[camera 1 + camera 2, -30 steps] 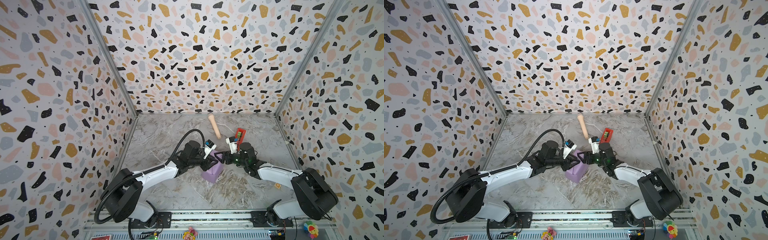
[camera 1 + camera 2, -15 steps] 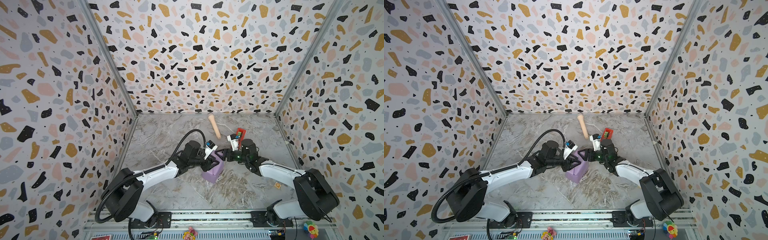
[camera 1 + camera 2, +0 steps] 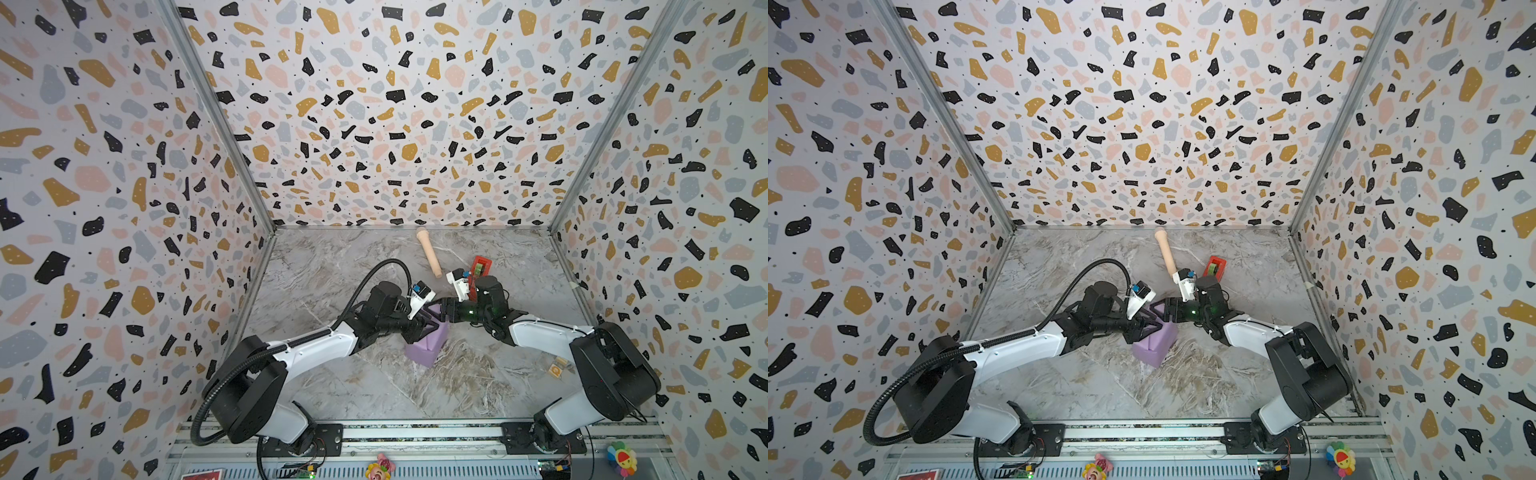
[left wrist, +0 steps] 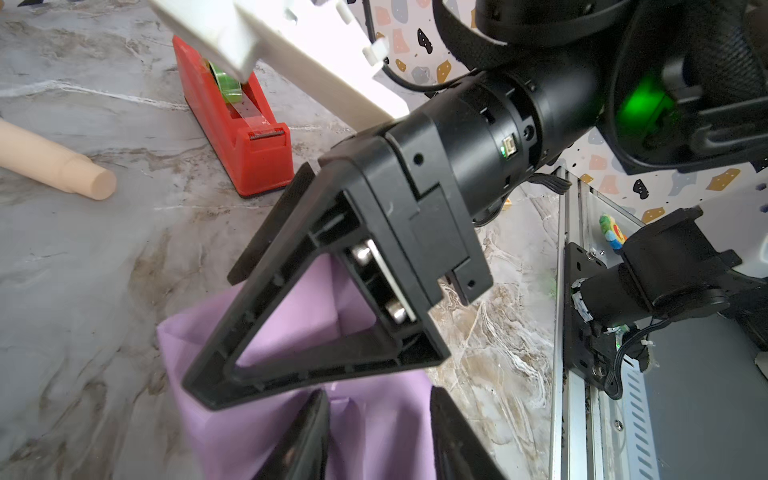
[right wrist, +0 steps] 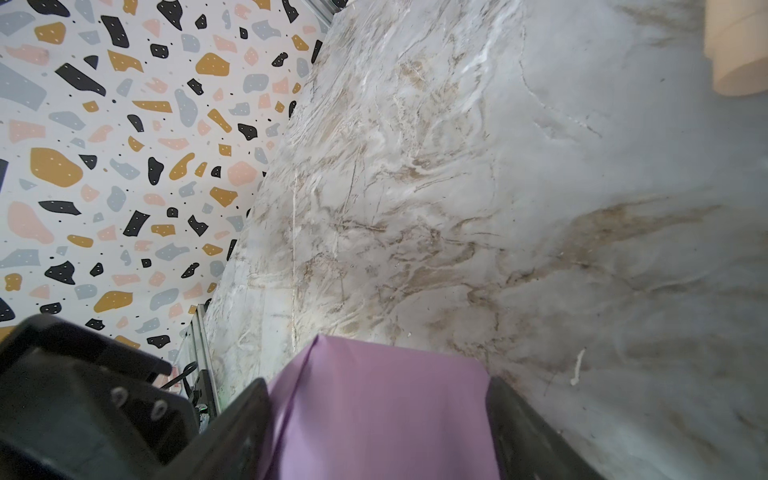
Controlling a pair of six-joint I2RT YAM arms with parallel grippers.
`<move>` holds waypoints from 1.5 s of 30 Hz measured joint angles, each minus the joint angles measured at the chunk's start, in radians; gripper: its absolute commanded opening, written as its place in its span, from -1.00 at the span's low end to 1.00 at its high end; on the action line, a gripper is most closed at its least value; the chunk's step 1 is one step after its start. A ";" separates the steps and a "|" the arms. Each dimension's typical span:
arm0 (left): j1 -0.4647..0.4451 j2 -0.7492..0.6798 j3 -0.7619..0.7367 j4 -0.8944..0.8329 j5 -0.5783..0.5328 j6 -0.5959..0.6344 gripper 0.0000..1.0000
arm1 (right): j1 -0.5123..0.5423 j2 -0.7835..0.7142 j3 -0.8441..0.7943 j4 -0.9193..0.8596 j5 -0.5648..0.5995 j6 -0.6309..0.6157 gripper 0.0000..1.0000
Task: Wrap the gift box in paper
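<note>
The paper shows its lilac face, folded into a parcel on the marble floor. The gift box is hidden inside it. My left gripper reaches in from the left and is low over the parcel's top. In the left wrist view its fingers stand apart, with lilac paper showing between them. My right gripper comes from the right at the parcel's far end. Its jaws stand wide, one on each side of the lilac paper.
A red tape dispenser stands just behind the right wrist, also visible beyond the right gripper. A beige toy microphone lies toward the back wall. A small wooden piece lies by the right arm. Patterned walls close three sides, and a metal rail runs along the front.
The right gripper's jaws have spread wider around the parcel's end and its wrist has shifted slightly left. The left jaws have opened a little. The parcel has stayed in place.
</note>
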 measured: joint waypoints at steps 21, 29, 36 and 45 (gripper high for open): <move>-0.010 -0.040 0.000 -0.009 -0.045 -0.087 0.13 | 0.007 -0.039 -0.129 0.193 0.058 -0.049 0.55; -0.010 -0.113 -0.002 -0.023 -0.089 -0.092 0.23 | 0.010 -0.039 -0.129 0.195 0.063 -0.056 0.54; 0.034 -0.236 -0.117 -0.023 -0.234 -0.187 0.47 | 0.011 -0.039 -0.129 0.197 0.066 -0.060 0.53; 0.053 -0.141 -0.141 -0.032 -0.247 -0.246 0.51 | 0.014 -0.039 -0.129 0.198 0.070 -0.060 0.53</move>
